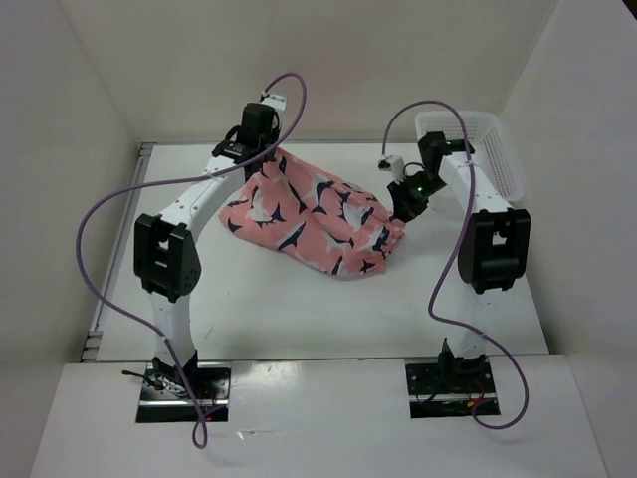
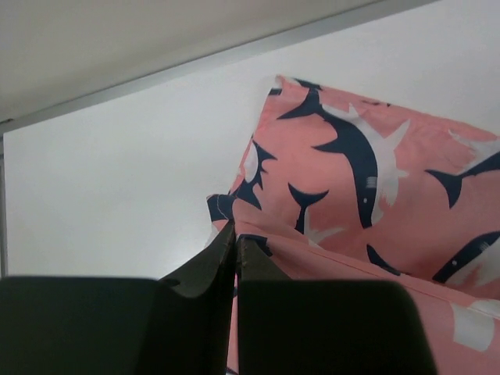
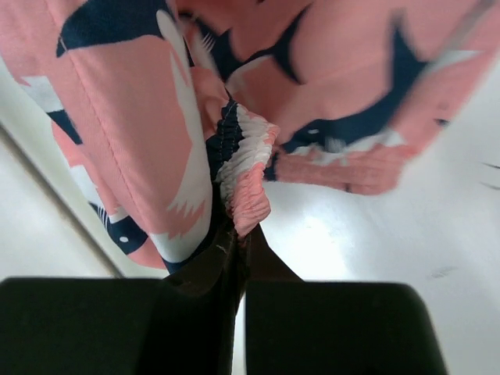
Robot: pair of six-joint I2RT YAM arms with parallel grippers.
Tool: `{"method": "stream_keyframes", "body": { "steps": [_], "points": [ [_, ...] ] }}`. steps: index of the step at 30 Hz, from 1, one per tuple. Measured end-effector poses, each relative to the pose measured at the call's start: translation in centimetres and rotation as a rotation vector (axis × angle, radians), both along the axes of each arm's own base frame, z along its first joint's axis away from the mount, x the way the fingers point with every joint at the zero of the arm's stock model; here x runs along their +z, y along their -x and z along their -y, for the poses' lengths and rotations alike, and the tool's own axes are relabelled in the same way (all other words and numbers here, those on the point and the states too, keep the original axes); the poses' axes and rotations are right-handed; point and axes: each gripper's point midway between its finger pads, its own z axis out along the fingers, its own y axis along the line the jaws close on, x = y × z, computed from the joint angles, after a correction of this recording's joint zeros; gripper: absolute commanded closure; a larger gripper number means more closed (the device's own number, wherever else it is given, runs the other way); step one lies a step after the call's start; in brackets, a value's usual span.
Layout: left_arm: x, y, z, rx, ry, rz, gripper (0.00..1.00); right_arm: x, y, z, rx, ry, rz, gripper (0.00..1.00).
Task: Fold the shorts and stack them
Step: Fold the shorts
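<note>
Here the left gripper (image 2: 236,244) has its black fingers pressed together on a navy-trimmed edge of the soft salmon-pink shorts (image 1: 318,214), printed with navy-and-white fish shapes, while the right gripper (image 3: 241,234) pinches the gathered elastic waistband. The garment is stretched between the two near the far edge of the white worktop (image 1: 299,309), its lower part sagging down to the surface. A white plastic lattice basket (image 1: 498,149) stands in the far right corner.
</note>
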Motion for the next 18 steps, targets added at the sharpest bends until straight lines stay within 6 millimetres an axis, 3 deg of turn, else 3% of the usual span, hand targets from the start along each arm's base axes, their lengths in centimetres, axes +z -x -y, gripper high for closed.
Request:
{"method": "stream_keyframes", "body": {
  "steps": [3, 5, 6, 7, 8, 9, 11, 12, 15, 18],
  "points": [
    [0.6, -2.8, 1.0, 0.0, 0.011, 0.026, 0.95, 1.3, -2.1, 1.1, -0.089, -0.031, 0.042, 0.99],
    [2.2, -4.8, 1.9, -0.007, 0.031, 0.073, 0.9, 2.0, -3.2, 1.5, -0.133, -0.043, 0.066, 0.88],
    [2.8, -5.6, 2.2, -0.008, 0.038, 0.093, 0.83, 2.1, -3.6, 1.5, -0.155, -0.046, 0.073, 0.58],
    [3.3, -6.0, 2.3, -0.006, 0.041, 0.106, 0.72, 2.1, -3.8, 1.6, -0.18, -0.042, 0.07, 0.36],
    [3.8, -6.5, 2.3, -0.001, 0.043, 0.121, 0.53, 2.0, -4.0, 1.7, -0.203, -0.032, 0.066, 0.23],
    [3.9, -7.0, 2.3, 0.003, 0.039, 0.127, 0.44, 2.0, -4.1, 1.9, -0.23, -0.021, 0.062, 0.17],
    [4.0, -7.9, 2.0, 0.023, 0.037, 0.138, 0.22, 2.1, -4.7, 2.2, -0.274, -0.003, 0.066, 0.1],
    [3.8, -8.4, 1.9, 0.032, 0.032, 0.134, 0.18, 2.3, -5.2, 2.3, -0.3, 0.003, 0.074, 0.09],
    [2.6, -9.6, 1.3, 0.058, 0.016, 0.105, 0.11, 4.8, -7.8, 2.3, -0.388, -0.018, 0.154, 0.0],
    [1.4, -10.2, 0.4, 0.075, 0.0, 0.065, 0.09, 9.4, -11.4, 2.0, -0.481, -0.083, 0.309, 0.0]
  ]
}}
